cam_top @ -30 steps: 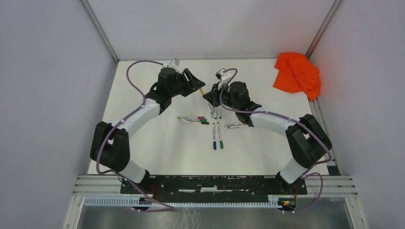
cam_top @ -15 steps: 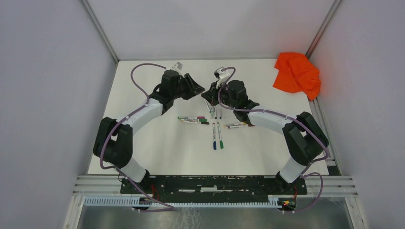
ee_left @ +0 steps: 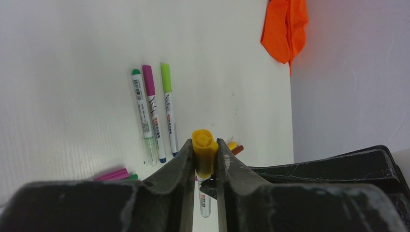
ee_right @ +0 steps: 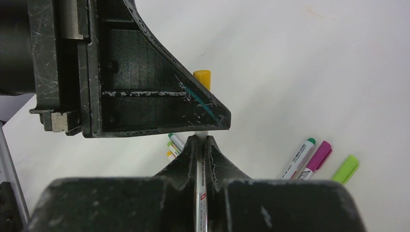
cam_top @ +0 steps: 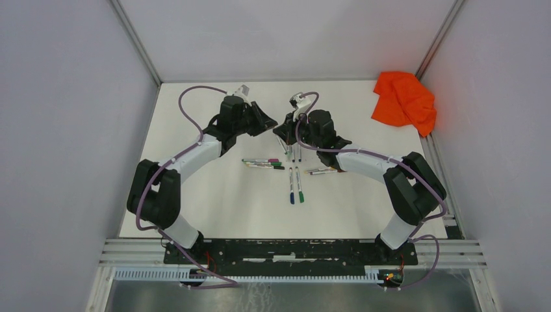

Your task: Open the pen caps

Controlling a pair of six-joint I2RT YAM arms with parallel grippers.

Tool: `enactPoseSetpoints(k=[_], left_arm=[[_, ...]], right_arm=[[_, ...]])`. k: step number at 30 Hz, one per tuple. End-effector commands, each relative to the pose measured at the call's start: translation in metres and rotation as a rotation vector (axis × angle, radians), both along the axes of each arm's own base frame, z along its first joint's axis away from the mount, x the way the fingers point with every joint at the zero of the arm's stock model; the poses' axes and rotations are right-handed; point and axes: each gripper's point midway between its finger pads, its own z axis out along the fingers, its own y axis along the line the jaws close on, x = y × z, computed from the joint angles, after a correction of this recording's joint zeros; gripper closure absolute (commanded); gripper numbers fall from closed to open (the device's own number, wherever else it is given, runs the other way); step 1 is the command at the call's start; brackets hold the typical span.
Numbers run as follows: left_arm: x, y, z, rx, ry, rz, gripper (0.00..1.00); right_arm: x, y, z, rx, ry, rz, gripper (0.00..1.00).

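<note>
Grippers meet nose to nose at 12 o'clock on the white table, sharing one pen so that cap and body can be pulled apart. From 9 o'clock the left gripper is clamped on the yellow cap, a finger pressed to each side. From 3 o'clock the right gripper pinches the white-grey barrel tight, apparently to anchor it. Spare pens, caps on, wait mid-table. Orange cloth lies at 2 o'clock, well apart from the work. In the right wrist view the left gripper's black finger covers the seam between cap and barrel, so whether the cap has loosened cannot be told. Overhead, the held pen is too small to read.
</note>
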Motion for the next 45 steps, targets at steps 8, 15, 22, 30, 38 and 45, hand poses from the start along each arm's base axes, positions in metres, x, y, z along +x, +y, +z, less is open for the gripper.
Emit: enactPoseSetpoints(k=[8, 15, 22, 30, 38, 45], left_arm=[[-0.002, -0.006, 0.021, 0.055, -0.102, -0.105, 0.98], [0.001, -0.009, 0.030, 0.048, -0.117, -0.122, 0.98], [0.004, -0.012, 0.037, 0.042, -0.130, -0.135, 0.98], [0.021, 0.000, 0.037, 0.045, -0.131, -0.037, 0.98], [0.062, 0.047, 0.049, 0.030, -0.142, 0.171, 0.98], [0.086, 0.064, 0.051, 0.000, -0.141, 0.236, 0.98]], right_arm=[[-0.007, 0.003, 0.020, -0.008, -0.079, 0.052, 0.68], [-0.010, -0.001, 0.005, -0.036, -0.063, 0.050, 0.65], [-0.012, -0.002, -0.008, -0.051, -0.044, 0.054, 0.81], [-0.013, -0.007, -0.026, -0.094, 0.006, 0.041, 1.00], [-0.024, -0.030, -0.038, -0.189, 0.057, -0.010, 1.00], [-0.037, -0.045, -0.050, -0.230, 0.099, -0.030, 1.00]])
